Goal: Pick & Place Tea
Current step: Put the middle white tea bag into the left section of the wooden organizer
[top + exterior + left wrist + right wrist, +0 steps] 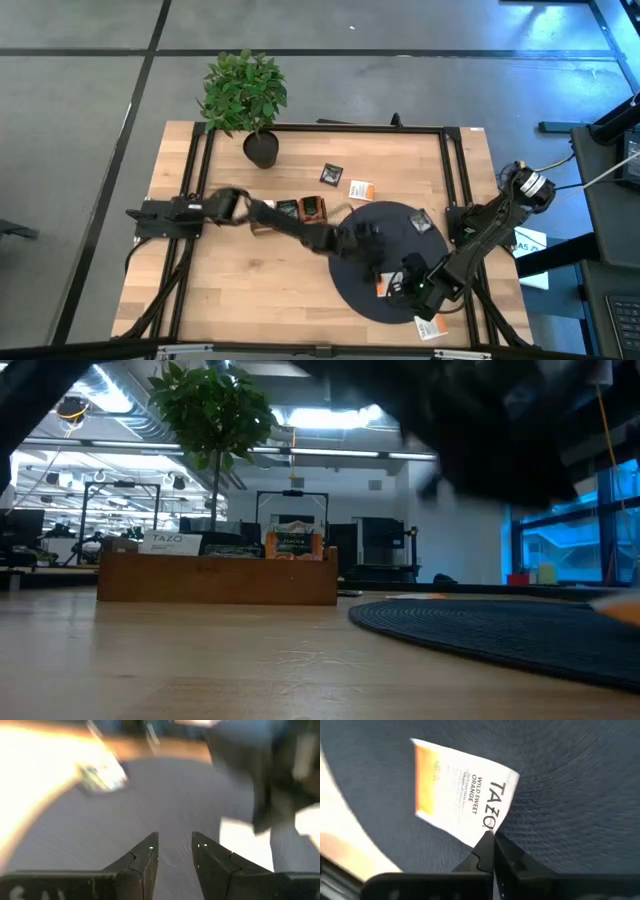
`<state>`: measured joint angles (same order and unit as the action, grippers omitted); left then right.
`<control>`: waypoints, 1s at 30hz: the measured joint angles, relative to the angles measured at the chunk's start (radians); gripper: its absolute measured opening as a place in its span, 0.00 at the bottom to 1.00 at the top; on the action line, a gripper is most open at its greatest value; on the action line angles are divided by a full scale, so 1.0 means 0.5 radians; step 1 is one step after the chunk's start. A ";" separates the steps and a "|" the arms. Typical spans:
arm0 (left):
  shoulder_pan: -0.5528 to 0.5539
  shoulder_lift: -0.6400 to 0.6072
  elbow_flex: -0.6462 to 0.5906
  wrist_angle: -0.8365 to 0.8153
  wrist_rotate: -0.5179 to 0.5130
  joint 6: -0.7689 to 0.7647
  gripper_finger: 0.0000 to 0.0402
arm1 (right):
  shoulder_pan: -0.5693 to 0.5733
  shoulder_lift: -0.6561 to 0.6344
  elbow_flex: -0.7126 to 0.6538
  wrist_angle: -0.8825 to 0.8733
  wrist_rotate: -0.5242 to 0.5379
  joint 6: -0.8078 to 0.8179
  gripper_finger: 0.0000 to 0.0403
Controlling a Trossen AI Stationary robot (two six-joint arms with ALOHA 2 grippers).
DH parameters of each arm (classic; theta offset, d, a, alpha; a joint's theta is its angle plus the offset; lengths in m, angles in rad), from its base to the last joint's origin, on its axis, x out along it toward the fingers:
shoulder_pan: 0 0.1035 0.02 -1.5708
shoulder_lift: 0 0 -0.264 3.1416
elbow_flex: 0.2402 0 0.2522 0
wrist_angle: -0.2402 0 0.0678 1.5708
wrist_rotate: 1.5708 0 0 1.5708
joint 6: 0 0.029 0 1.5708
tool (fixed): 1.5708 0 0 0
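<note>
My right gripper point(492, 837) is shut on a white tea sachet with an orange band point(462, 790), over the near part of the black round mat point(350, 275); in the high view this gripper point(408, 288) is at the sachet's edge. My left gripper point(175, 850) is open over the mat's middle point(372, 240), with nothing between its fingers. Other tea sachets lie on the table point(331, 174) point(361, 187), on the mat point(420, 222) and near the front edge point(430, 325). A few stand in the wooden tray point(290, 210). My right gripper pinches the white sachet at one edge, near the printed name point(489, 826), between its two fingertips. The fingers come steeply from above. The sachet spreads away from the fingertips, flat and tilted over the mat; whether it is clear of the mat, I cannot tell.
A potted plant point(255, 100) stands at the table's far edge, left of middle. The wooden tray point(220, 575) stands left of the mat point(500, 625). Black frame rails point(455, 170) run along the table's sides. Bare wood lies at the near left point(240, 290).
</note>
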<state>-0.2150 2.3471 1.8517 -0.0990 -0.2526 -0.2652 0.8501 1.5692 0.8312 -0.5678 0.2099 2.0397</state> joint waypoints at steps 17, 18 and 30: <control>0.197 -1.132 0.012 -1.542 0.270 0.246 0.28 | -0.342 -0.082 1.063 -1.235 0.537 -2.010 0.00; 0.181 -1.181 0.013 -1.572 0.267 0.245 0.28 | -0.391 -0.083 1.106 -1.221 0.537 -2.151 0.00; -0.042 -1.278 -0.102 -1.538 0.105 0.101 0.28 | -0.844 -0.085 1.399 -0.809 0.387 -3.401 0.00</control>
<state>-0.2359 1.7081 1.8008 -0.8681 -0.2003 -0.2147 0.4281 1.5269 1.5307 -0.9723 0.4036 0.3394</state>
